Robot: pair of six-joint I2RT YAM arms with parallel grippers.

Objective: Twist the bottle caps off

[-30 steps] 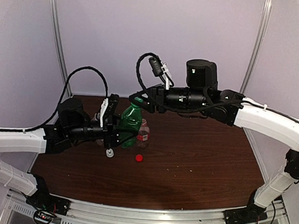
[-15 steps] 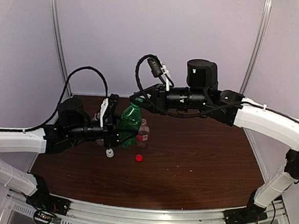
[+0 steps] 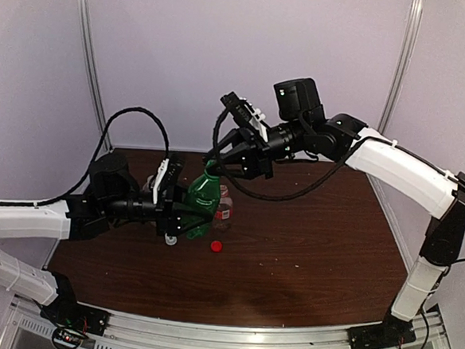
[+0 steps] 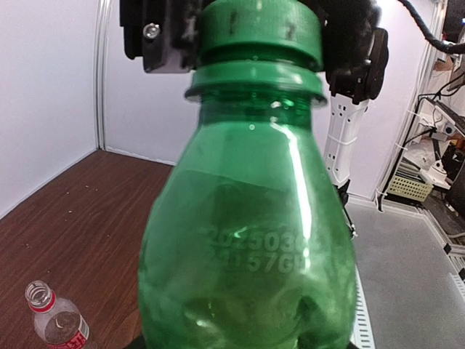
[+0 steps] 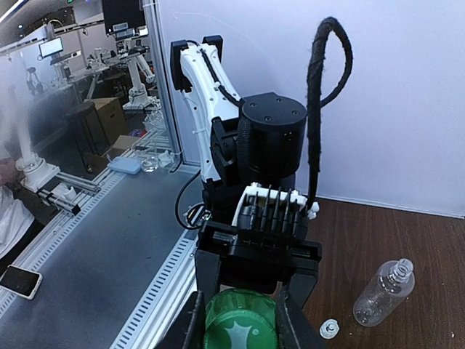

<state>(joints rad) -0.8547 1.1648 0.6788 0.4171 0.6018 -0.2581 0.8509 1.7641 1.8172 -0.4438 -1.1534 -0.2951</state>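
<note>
Grip decides this step: the right gripper (image 5: 241, 323) is clamped from the side on the green cap (image 4: 260, 33), a finger pressed to each side, while the left gripper (image 3: 186, 215) holds the tilted green bottle (image 4: 247, 240) by its body. The twist should follow the neck's axis, with the left hold firm against spinning. The red cap (image 3: 216, 245) and white nozzle cap (image 3: 171, 237) lie off on the table (image 3: 315, 252).

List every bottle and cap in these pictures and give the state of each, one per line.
green bottle: capped, held by the left gripper
green cap: screwed on, clamped in the right gripper
red cap: off, lying on the table
red-label bottle: uncapped, upright
clear bottle: uncapped
white cap: off, on the table beside the clear bottle
</note>
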